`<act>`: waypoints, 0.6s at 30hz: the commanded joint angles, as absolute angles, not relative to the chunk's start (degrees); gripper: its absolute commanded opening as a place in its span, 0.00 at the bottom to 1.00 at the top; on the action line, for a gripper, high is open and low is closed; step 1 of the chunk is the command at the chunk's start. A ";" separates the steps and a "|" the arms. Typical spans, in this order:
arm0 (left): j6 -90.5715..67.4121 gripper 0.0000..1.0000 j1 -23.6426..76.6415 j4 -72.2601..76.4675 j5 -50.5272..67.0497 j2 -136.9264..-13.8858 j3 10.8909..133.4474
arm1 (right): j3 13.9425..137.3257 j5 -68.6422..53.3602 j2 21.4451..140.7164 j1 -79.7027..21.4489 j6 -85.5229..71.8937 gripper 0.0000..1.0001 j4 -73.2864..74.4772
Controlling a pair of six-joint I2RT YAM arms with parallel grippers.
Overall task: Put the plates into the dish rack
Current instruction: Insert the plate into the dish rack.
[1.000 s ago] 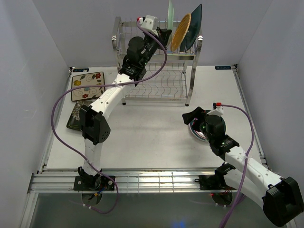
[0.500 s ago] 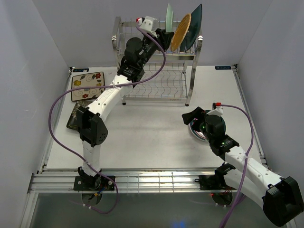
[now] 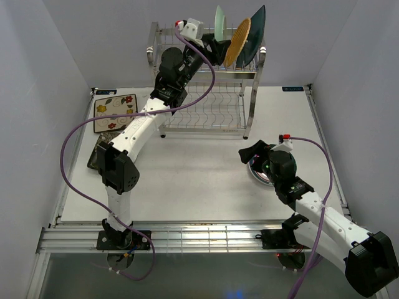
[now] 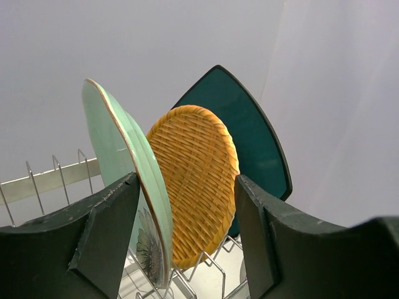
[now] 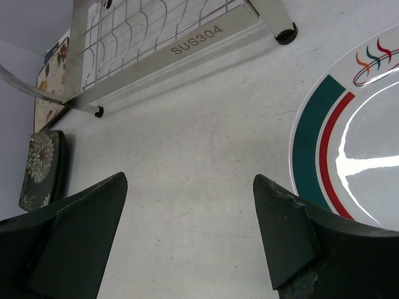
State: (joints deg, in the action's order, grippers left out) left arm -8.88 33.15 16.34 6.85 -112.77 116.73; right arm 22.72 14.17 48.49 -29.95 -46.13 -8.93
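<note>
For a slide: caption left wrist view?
Open left gripper before pale green round plate, woven orange plate, teal squarish plate in steel rack.

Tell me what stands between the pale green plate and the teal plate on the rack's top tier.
The woven orange-tan plate, standing on edge between the pale green plate and the teal plate. The left wrist view shows it clearest.

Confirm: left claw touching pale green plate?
Cannot tell. Left wrist view: pale green plate stands inside the open left claw, rim overlapping one finger's outline; no plain gap.
</note>
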 commanded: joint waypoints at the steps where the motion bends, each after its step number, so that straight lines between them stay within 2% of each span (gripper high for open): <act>1: -9.14 0.72 33.92 17.58 10.19 -109.51 119.70 | 24.70 14.15 48.60 -29.79 -46.23 0.87 -11.16; 7: -9.85 0.72 35.59 16.00 11.95 -112.85 123.74 | 24.70 14.41 48.51 -29.79 -46.14 0.88 -11.08; 18: -6.24 0.72 39.81 14.77 7.39 -116.80 127.97 | 24.17 14.68 47.02 -29.79 -45.70 0.88 -10.55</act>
